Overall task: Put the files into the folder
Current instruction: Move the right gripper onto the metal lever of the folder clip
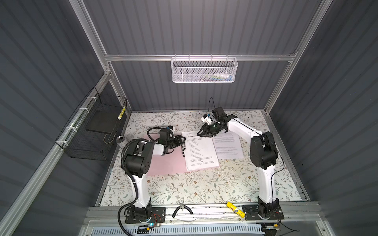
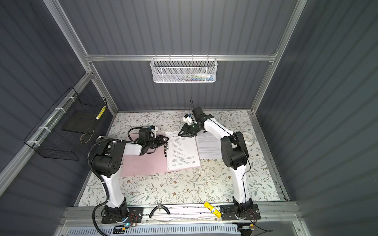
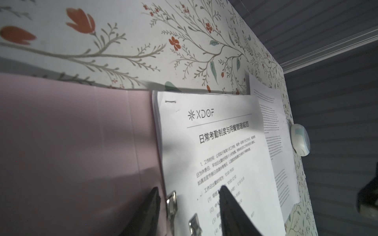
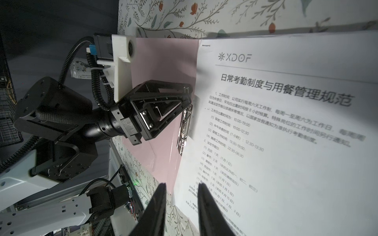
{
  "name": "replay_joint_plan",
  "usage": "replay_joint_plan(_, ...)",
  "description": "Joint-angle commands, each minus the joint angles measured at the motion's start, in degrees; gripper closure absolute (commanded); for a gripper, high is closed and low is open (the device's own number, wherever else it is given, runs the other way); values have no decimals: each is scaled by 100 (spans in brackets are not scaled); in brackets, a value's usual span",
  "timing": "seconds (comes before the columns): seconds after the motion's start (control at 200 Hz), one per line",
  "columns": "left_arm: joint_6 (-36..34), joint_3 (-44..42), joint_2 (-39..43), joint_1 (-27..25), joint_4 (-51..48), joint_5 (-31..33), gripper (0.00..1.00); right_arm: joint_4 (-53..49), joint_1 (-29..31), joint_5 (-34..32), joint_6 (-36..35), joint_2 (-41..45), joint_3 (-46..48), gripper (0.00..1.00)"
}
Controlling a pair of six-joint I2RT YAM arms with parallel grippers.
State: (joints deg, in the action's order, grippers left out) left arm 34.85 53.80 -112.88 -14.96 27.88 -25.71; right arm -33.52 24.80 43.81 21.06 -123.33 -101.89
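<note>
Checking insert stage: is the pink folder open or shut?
Open, spread flat: folder shows its inner face and spine clip, files lying on one half.

**Layout of the task items**

The pale-pink rectangular card folder [image 1: 159, 165] [image 2: 143, 165] [image 3: 71, 143] [image 4: 163, 61] lies open and flat on the counter [image 1: 184, 183], inner side up. Its small metal clip [image 1: 183, 150] [image 2: 166, 149] [image 3: 171, 204] [image 4: 185, 130] sits along the spine fold. A stapled stack of white printed paper sheets [image 1: 201, 152] [image 2: 183, 152] [image 3: 214, 153] [image 4: 286, 143], headed by an "XDOF" logo and a bold title line, rests face up on the leaf at the right in both top views. Its left edge is at the clip. A second white sheet of small black text [image 1: 228, 146] [image 2: 208, 147] [image 3: 280, 163] lies flat just right of the stack.
</note>
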Motion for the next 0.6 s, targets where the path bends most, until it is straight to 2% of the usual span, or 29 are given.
replay_joint_plan(0.0, 72, 104, -59, 2, 155, -202, 52, 65, -32, 110, 39, 197, 71, 70)
replay_joint_plan(0.2, 338, 31, -105, 2, 546, -519, 53, 105, -40, 97, 65, 229, 121, 70)
replay_joint_plan(0.595, 383, -246, 293, 2, 745, -646, 54, 205, -39, 81, 82, 331, 298, 70)
